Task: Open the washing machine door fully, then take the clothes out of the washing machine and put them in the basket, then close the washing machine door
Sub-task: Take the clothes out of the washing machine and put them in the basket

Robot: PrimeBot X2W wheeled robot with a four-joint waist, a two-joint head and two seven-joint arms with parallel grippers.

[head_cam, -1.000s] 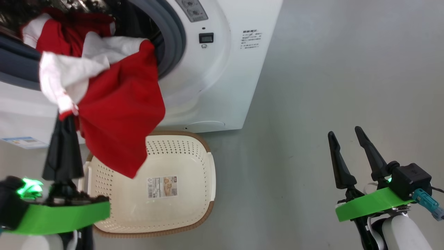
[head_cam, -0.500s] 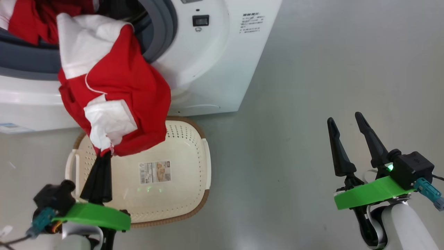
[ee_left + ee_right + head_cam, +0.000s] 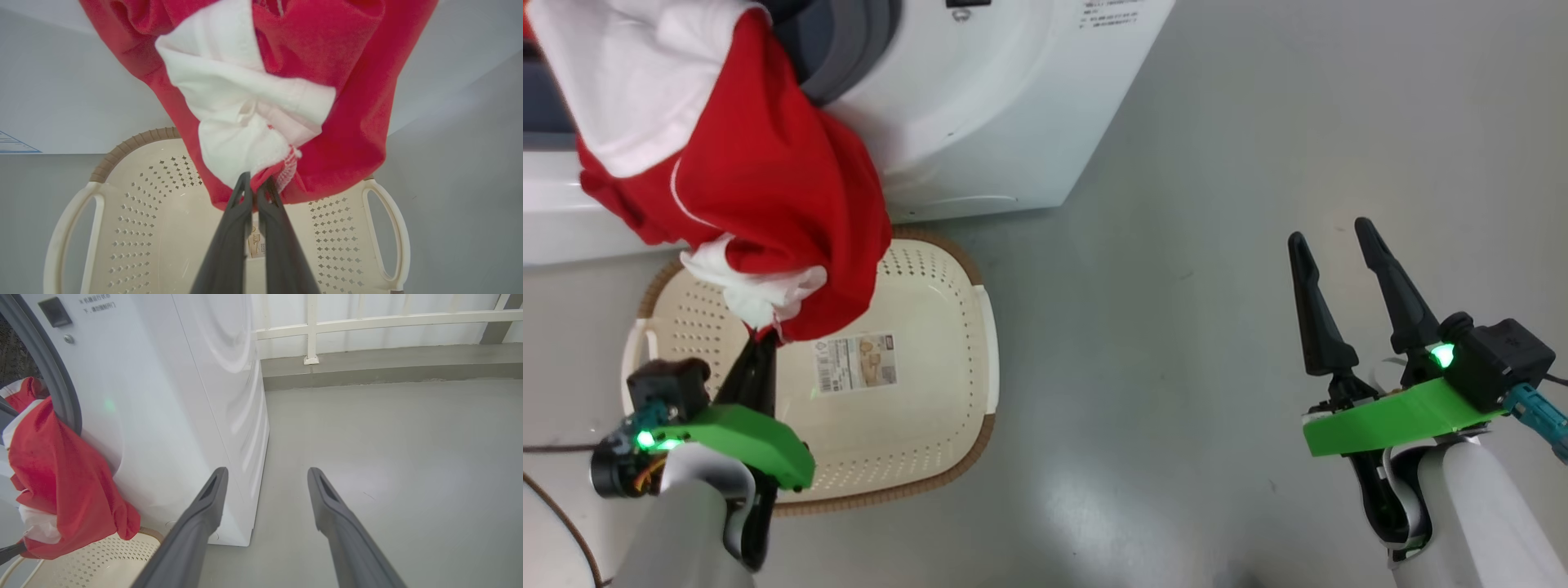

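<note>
While my left gripper (image 3: pixel 256 182) pinches the clothes (image 3: pixel 339 102) over the basket (image 3: pixel 130 141), my right gripper (image 3: pixel 266 471) gapes empty; its wrist view catches a railing (image 3: pixel 367 321).

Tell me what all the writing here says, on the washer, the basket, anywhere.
Dark printed lines on the big white washing machine's front: too small to read.
Paper label with a barcode on the bottom of the cream perforated plastic basket: print too small to read.
Blue-lined label on the machine's white front: too blurred to read.
Nothing can be quoted.
</note>
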